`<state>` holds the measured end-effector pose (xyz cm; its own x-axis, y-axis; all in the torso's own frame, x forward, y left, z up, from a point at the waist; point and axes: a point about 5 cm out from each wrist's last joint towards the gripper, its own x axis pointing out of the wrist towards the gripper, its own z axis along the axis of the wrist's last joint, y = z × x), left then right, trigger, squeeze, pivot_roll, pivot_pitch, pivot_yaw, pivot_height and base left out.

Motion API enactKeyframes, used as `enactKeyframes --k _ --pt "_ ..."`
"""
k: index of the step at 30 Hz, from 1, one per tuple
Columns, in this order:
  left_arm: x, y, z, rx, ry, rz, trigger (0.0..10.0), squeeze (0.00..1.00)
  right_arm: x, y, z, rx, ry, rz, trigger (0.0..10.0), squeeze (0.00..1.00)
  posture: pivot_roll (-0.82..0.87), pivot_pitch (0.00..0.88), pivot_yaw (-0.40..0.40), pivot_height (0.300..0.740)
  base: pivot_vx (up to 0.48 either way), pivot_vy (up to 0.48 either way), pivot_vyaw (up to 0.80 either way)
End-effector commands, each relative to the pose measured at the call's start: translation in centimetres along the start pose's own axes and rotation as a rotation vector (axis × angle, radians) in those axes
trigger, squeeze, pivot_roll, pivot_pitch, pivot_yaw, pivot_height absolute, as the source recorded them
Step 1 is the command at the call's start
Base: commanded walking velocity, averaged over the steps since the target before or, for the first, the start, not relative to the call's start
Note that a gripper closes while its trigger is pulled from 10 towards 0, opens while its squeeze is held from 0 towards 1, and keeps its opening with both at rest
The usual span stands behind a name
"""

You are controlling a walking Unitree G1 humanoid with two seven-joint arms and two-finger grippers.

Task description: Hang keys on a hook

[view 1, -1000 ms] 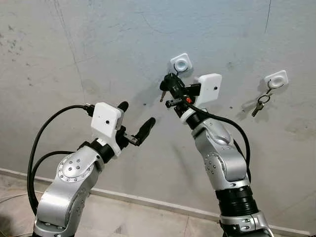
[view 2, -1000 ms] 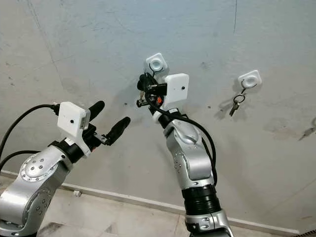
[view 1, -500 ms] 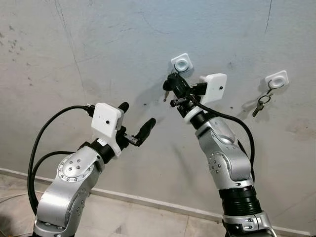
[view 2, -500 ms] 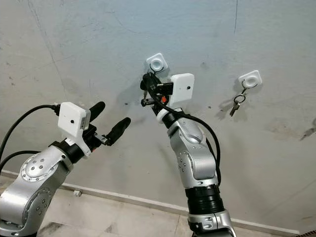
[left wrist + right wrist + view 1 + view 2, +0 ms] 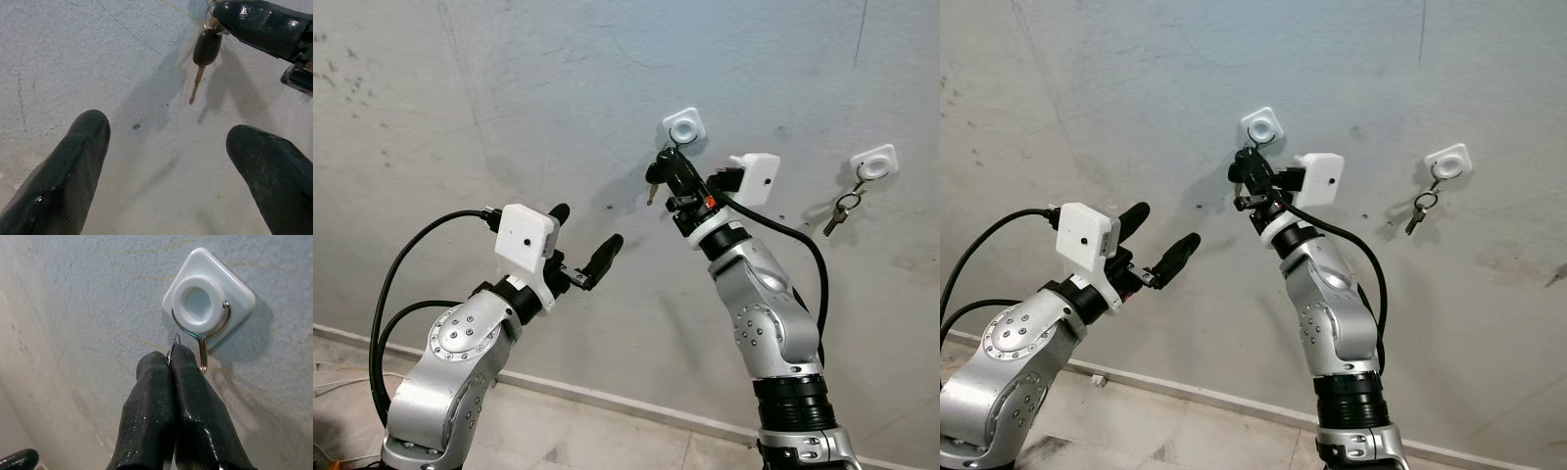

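**Key ring held at the wall hook**

A grey concrete wall spans the far side of the scene, meeting a pale floor along a light skirting strip low down.

The right arm reaches up and slightly to the left, toward the wall. Its gripper, the right gripper, has its two black fingers pressed together on a thin metal key ring, the tips just below the white square wall hook. In the right wrist view the ring sits just beside the hook's wire loop; whether it already rests on the wire cannot be told. A black-headed key hangs from the ring below the fingertips, its blade pointing down, close to the wall.

The left arm is raised on the left, and the left gripper has its fingers spread wide apart and holds nothing, pointing at the wall, well apart from the hook.

Farther right on the wall, a second white hook carries another bunch of keys hanging below it.
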<state>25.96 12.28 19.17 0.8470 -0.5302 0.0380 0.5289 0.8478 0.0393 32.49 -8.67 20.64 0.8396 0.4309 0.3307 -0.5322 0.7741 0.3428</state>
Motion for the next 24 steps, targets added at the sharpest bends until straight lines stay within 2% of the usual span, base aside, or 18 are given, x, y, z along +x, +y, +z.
enactKeyframes --k 1,8,18,24 --pt "0.0 -0.1 0.3 -0.002 -0.006 -0.011 10.0 0.0 -1.2 -1.6 -1.4 0.056 0.06 -0.082 10.0 0.0 0.26 0.0 -0.031 0.74 0.0 0.0 0.0" --pt "0.0 -0.1 0.2 -0.006 -0.005 -0.012 10.0 0.0 -1.8 -1.8 -1.6 0.098 0.056 -0.097 10.0 0.0 0.26 0.0 -0.029 0.74 0.0 0.0 0.0" --pt "0.1 -0.2 0.3 -0.009 -0.005 -0.018 10.0 0.0 -2.9 -2.6 -2.0 0.221 0.047 -0.148 10.0 0.0 0.26 0.0 -0.031 0.74 0.0 0.0 0.0" --pt "0.2 -0.2 0.3 -0.009 -0.006 -0.018 10.0 0.0 -3.3 -2.9 -2.0 0.233 0.041 -0.171 10.0 0.0 0.26 0.0 -0.03 0.74 0.0 0.0 0.0"
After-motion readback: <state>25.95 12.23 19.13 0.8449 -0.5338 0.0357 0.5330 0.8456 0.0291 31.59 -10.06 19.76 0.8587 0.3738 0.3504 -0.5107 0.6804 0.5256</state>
